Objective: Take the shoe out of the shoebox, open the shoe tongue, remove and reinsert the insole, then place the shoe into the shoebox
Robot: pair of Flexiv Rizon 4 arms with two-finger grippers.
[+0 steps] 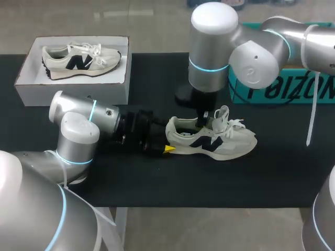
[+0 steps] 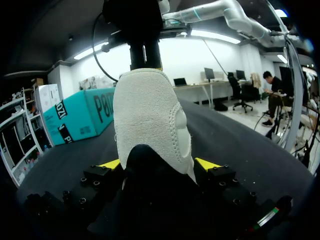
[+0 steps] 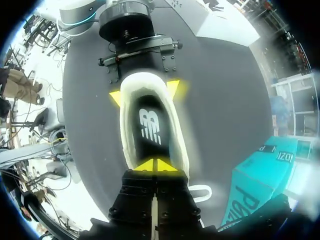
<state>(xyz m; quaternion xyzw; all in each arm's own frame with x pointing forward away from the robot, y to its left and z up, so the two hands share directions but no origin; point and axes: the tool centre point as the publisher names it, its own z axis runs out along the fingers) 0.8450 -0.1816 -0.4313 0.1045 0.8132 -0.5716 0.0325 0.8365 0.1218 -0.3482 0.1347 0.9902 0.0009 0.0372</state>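
Observation:
A pale sneaker (image 1: 214, 138) with a dark logo lies on its sole in the middle of the black table, toe to the right. My left gripper (image 1: 168, 149) is shut on its heel (image 2: 147, 115), one yellow tip on each side. My right gripper (image 1: 203, 123) comes down from above into the shoe's opening. In the right wrist view its tips (image 3: 156, 165) are shut together at the tongue end of the black insole (image 3: 150, 125). I cannot tell whether they pinch the insole. The white shoebox (image 1: 73, 89) stands at the back left with a second sneaker (image 1: 78, 60) in it.
A teal box (image 1: 293, 89) stands at the back right, behind my right arm. The white laces (image 1: 230, 123) hang loose over the shoe's front. Bare black table lies in front of the shoe.

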